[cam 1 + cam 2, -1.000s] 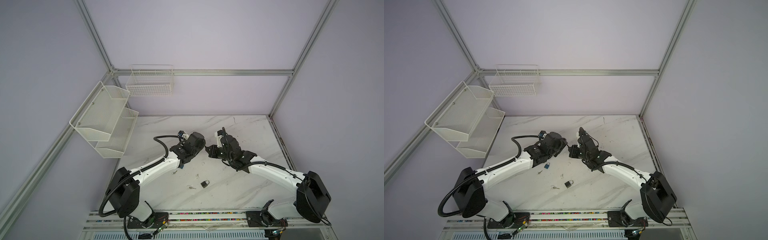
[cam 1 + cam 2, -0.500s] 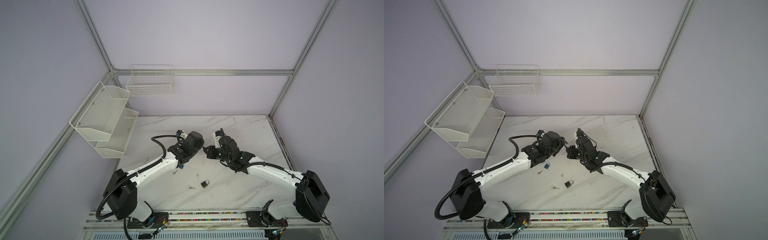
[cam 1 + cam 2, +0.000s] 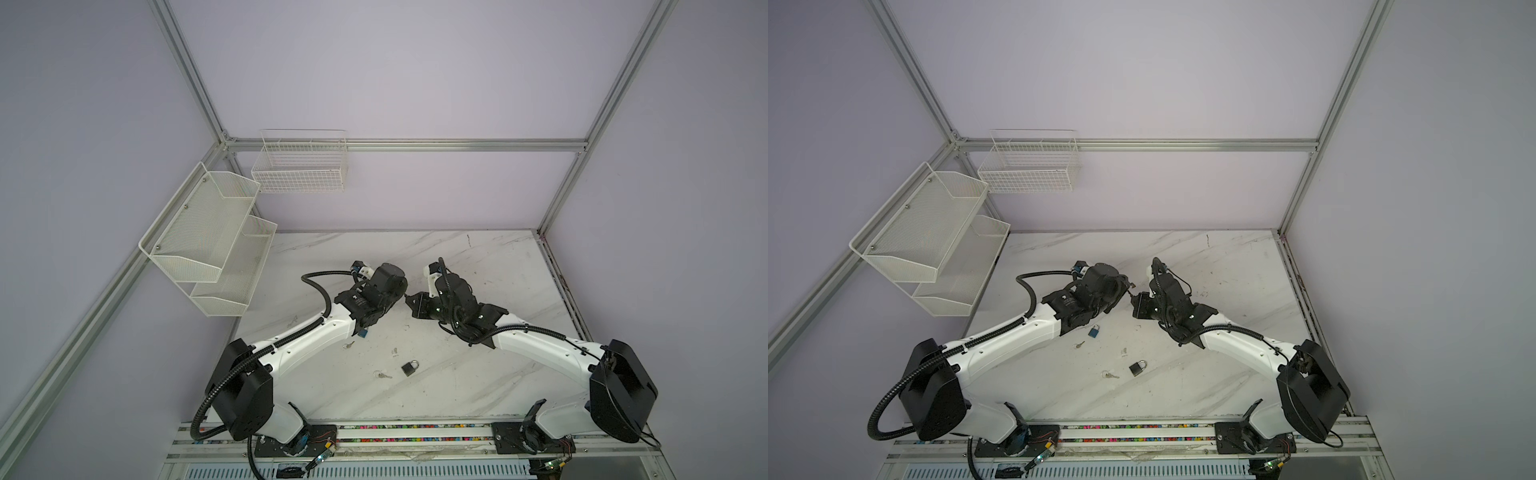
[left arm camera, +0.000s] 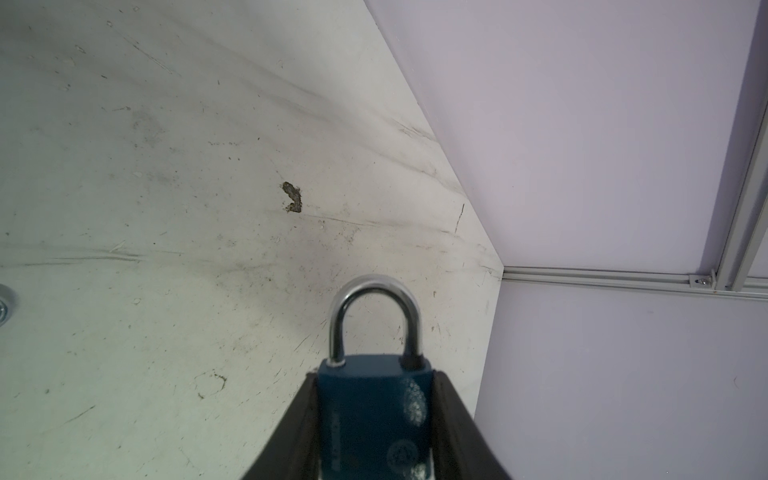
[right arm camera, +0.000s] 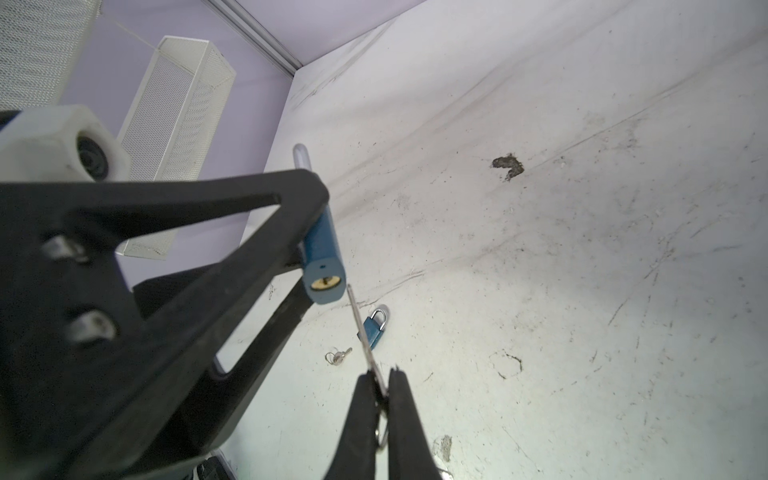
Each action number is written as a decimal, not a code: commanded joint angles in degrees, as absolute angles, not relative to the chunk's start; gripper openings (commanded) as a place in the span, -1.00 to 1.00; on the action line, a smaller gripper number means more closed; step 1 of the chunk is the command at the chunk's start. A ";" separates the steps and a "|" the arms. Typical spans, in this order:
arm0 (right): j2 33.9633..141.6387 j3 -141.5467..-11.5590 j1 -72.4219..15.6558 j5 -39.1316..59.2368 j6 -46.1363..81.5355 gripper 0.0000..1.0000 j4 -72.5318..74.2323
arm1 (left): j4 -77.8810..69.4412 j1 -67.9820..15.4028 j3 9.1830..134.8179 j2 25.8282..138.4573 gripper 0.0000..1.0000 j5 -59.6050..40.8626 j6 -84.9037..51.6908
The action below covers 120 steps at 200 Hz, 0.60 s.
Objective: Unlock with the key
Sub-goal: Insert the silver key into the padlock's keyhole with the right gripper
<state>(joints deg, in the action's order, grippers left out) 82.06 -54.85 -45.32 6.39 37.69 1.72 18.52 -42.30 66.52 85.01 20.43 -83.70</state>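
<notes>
The left claw [image 4: 376,388] is clamped on a blue padlock [image 5: 322,249], one finger against each narrow side of the body, and holds it up off the table [image 3: 1237,257]. The shackle [image 4: 374,282] sticks out beyond the fingertips with both legs seated in the body. The padlock's base, with its brass keyhole [image 5: 324,283], is turned toward the right claw [image 5: 381,374].

The right claw is pinched tight on the head of a key [image 5: 358,316]; the blade runs out from between its fingertips toward the held padlock. The key's tip sits at the edge of the padlock's base, just beside the keyhole and not inside it; whether it touches the body there I cannot tell. In both top views the two claws meet almost tip to tip above the middle of the table, the left one coming in from its own side and the right one facing it.

Four more things lie flat on the table, all on the robot-base side of the claws. A second blue padlock [image 3: 1094,331] lies just below the left claw's wrist, and a loose key [image 3: 1079,345] lies near it, a little farther from the claw. Farther again from both claws, roughly under the gap between them, is a black padlock [image 3: 1137,368]; a ringed key [image 3: 1108,375] lies just beside it, apart from it, on the left claw's side.
</notes>
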 commanded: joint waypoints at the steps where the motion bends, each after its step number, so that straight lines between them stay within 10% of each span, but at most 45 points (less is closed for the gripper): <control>1: 80.68 -56.69 -45.70 5.61 36.75 -1.00 1.32 | 17.32 -41.67 64.29 82.48 -1.00 22.26 -84.71; 120: 82.25 -57.33 -45.94 7.73 35.95 -1.00 3.34 | 16.63 -41.35 64.43 82.62 -1.00 21.85 -84.88</control>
